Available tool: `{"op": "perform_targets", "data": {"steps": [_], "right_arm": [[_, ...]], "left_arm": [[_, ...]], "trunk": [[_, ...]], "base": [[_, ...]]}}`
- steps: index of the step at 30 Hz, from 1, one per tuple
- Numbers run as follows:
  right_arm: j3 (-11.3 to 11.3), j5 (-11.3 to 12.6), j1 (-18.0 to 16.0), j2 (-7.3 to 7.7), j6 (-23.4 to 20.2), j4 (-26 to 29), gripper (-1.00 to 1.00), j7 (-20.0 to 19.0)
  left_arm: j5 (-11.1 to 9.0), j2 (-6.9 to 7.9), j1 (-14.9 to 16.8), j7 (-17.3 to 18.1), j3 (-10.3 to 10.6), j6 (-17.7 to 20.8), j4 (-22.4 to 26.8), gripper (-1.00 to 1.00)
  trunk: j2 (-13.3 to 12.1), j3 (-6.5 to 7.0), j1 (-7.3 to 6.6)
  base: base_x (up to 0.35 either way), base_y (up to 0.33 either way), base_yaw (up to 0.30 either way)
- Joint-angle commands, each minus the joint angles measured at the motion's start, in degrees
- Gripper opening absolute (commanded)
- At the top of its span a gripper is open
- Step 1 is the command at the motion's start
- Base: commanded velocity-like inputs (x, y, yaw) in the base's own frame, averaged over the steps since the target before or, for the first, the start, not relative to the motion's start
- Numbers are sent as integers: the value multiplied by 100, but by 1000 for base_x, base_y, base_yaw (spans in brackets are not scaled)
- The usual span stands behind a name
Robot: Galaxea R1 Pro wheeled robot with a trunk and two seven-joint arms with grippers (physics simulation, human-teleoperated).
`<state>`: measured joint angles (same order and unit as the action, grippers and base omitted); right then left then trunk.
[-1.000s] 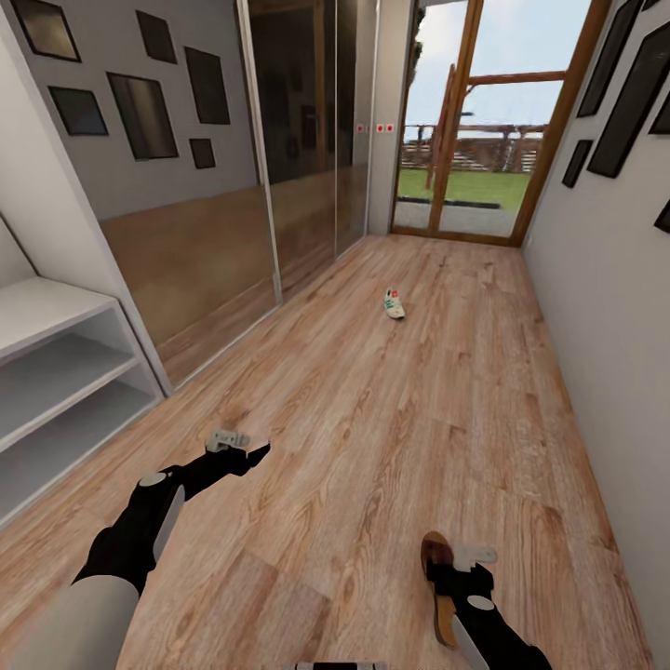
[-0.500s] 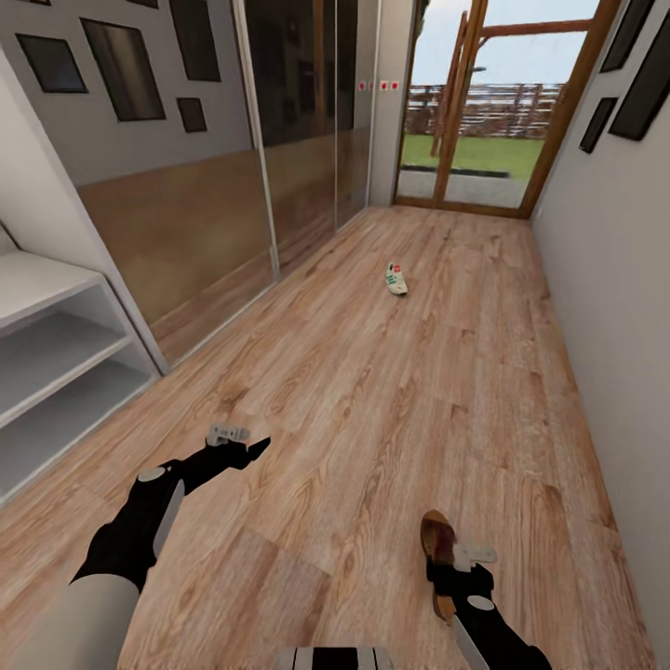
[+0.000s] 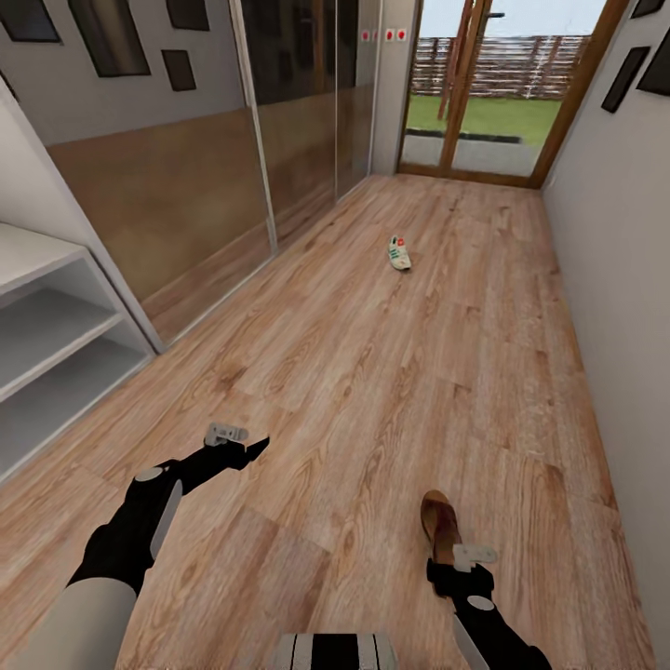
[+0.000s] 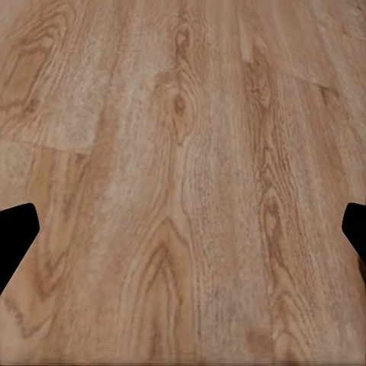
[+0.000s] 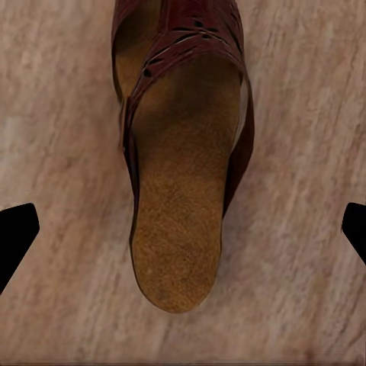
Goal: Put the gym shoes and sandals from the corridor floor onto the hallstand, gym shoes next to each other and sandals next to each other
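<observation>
1. Brown leather sandal with a tan footbed (image 3: pixel 441 527) lies flat on the light wood-grain plank corridor floor (image 3: pixel 391 391), just ahead of my right gripper (image 3: pixel 462 558). In the right wrist view the sandal (image 5: pixel 181 160) sits centred between the two dark fingertips (image 5: pixel 17 232), which stand wide apart and touch nothing.
2. White low-top sneaker with green side stripes and a red tongue label (image 3: pixel 398 252) lies well up the corridor, alone on the planks, toward the glazed wooden door (image 3: pixel 484 93). The second gym shoe and second sandal are not located.
3. Change over the last second: the head view has tipped downward. The door, the dark wall frames (image 3: pixel 112 37) and the sneaker all slid up the picture together, so that is camera motion, not the things. Both arms moved over the floor with the camera; the sandal has not shifted.
4. My reading: I am lining up on the sandal, with the grasp not yet begun. Nothing is on the rack.
5. Left gripper (image 3: pixel 244 449) hovers over bare floor with nothing in it; the left wrist view shows its fingertips (image 4: pixel 15 236) spread apart over planks (image 4: pixel 183 183).
6. Pale grey-white hallstand with open shelf levels (image 3: pixel 46 335) stands at the robot's left, shelves bare where visible.
7. Mirrored sliding wardrobe panels (image 3: pixel 214 167) run along the left wall. Floor between sandal and rack looks unobstructed; the left arm is nearest that path.
</observation>
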<state>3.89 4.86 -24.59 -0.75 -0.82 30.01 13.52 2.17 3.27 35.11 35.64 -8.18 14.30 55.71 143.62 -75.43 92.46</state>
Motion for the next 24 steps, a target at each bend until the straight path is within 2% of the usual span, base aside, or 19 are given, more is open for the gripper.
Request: {"op": "perform_targets", "data": {"steps": [1,9,24], "right_arm": [[41,50,-2,5,-10,5,100,45],[44,48,-2,5,-9,27,100,45],[24,42,-2,13,-23,59,100,36]], "left_arm": [[20,-1,1,39,-17,40,9,100],[26,2,0,40,-17,38,11,100],[29,-23,-5,37,-7,39,19,100]], "trunk": [[3,-36,1],[14,-240,22],[14,-241,22]], "base": [[0,0,36],[0,0,18],[0,0,0]]}}
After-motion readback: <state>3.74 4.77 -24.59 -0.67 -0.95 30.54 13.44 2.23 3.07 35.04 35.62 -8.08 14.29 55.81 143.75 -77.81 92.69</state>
